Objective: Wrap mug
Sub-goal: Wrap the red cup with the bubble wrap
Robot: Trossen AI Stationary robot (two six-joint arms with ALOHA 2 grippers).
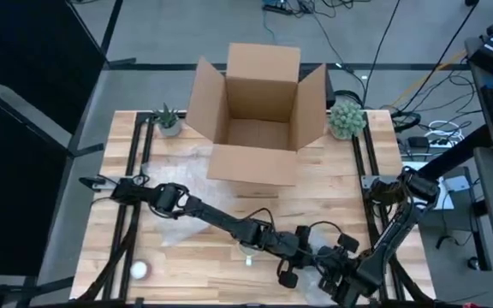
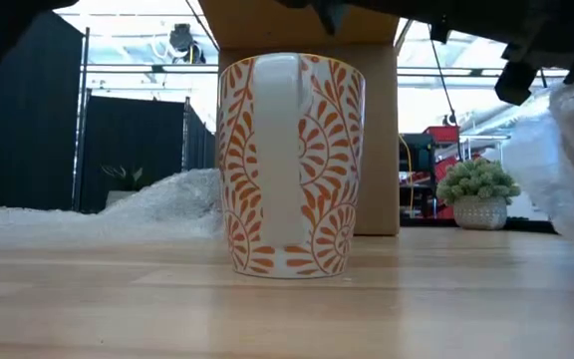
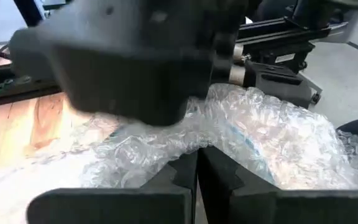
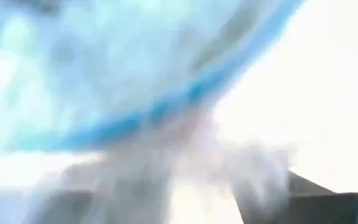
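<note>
Listing, largest first: table [image 1: 229, 257]; open cardboard box [image 1: 257, 111] at the far middle; bubble wrap [image 3: 253, 134] bunched near right; orange-patterned mug [image 2: 290, 165] upright, bare, apart from the wrap. Left gripper [image 3: 197, 180] is pinched closed on the wrap; right gripper [image 1: 341, 275] sits close beside it, and we cannot tell its fingers. We judge spreading the sheet flat first, then seating the mug on it, works best.

We see an open cardboard box [image 1: 259, 115] at twelve o'clock on the tabletop [image 1: 332, 192]; both arms meet near five o'clock.
</note>
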